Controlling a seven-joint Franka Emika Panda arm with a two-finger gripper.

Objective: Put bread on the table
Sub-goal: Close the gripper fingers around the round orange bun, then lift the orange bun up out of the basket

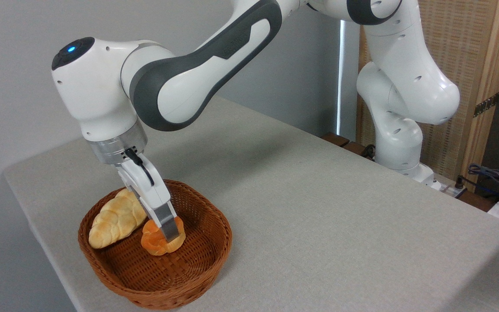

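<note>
The bread (154, 245), a small orange-golden knotted bun, is in the brown wicker basket (197, 264) at the front left of the table (319, 208). My gripper (168, 236) reaches down into the basket, right at the bun. Its near finger (169, 225) lies across the front of the bun and hides the far finger. The bun appears to sit between the fingers and low in the basket. From this side-on view I cannot make out whether the fingers press on it.
A longer pale-yellow braided loaf (113, 221) lies in the basket just left of the bun, touching it. The arm's base (399, 147) stands at the table's far right edge, with cables (492, 177) beyond it. The grey cloth stretches wide to the right of the basket.
</note>
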